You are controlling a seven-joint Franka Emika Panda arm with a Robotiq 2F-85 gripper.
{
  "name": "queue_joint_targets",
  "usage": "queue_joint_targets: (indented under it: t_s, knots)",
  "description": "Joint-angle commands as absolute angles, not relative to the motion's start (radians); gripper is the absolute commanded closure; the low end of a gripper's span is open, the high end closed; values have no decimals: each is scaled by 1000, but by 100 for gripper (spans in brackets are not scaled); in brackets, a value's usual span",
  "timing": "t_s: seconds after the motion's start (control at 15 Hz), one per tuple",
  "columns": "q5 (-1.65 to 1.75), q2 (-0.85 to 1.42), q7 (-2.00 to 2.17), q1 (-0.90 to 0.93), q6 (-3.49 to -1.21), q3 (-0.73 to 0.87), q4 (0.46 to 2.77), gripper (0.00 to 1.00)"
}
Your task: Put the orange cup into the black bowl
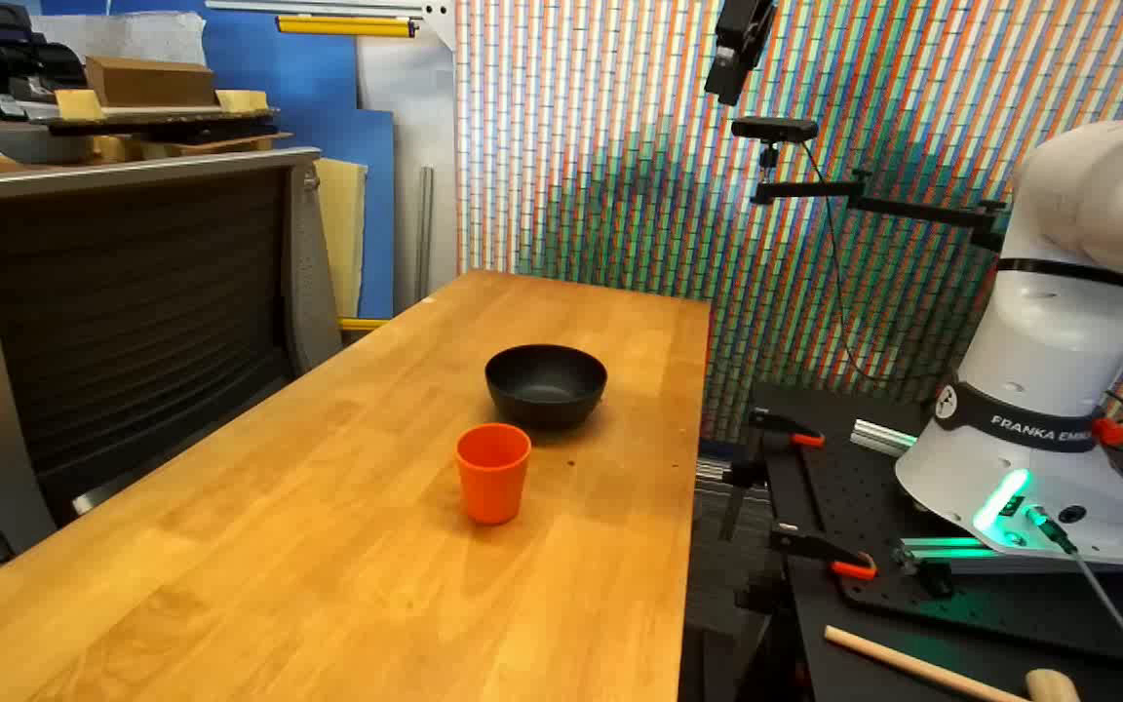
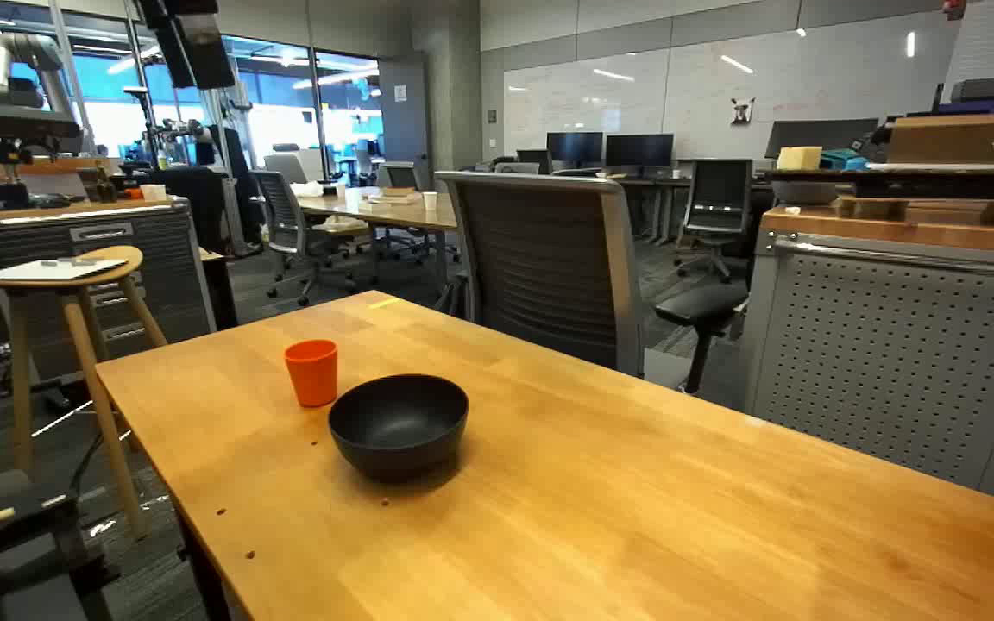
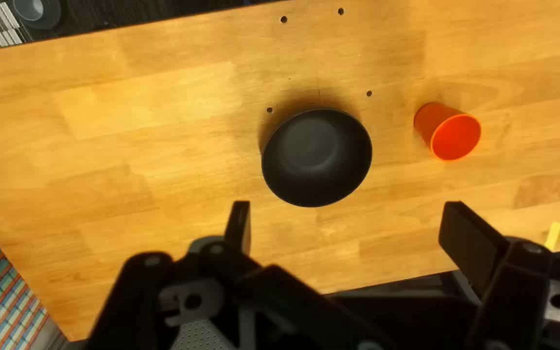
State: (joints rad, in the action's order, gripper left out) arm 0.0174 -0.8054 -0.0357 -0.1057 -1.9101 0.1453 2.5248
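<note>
The orange cup [image 1: 492, 475] stands upright on the wooden table, beside the black bowl [image 1: 547, 387] and apart from it. The bowl is upright and its inside shows bare. Both also show in an exterior view, the cup [image 2: 312, 373] behind the bowl [image 2: 399, 429], and in the wrist view, the cup [image 3: 447, 131] to the right of the bowl [image 3: 317, 158]. My gripper [image 3: 347, 214] is open, with nothing between its fingers, high above the table. Only a dark part of it shows at the top edge in both exterior views.
The wooden table [image 1: 328, 546] has small holes near one edge. A chair [image 2: 549, 267] stands at its long side. The robot base [image 1: 1020, 458] sits on a black stand with a wooden mallet. A camera on an arm [image 1: 774, 129] and a stool [image 2: 74, 272] stand nearby.
</note>
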Motion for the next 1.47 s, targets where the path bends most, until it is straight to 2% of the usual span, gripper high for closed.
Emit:
queue_joint_targets:
  t_s: [0.0,0.2,0.33,0.87,1.13,1.4]
  knots:
    - [13,-804,-40,-112,-1909,141,2519,0]
    - [20,-791,-34,-113,-1914,134,2515,0]
    - [46,-724,39,-120,-1946,71,2524,0]
    - [142,-267,290,-33,-2190,-225,2445,0]
    - [238,-12,394,5,-2268,-251,2358,0]
    - [308,236,450,76,-2310,-198,2222,0]
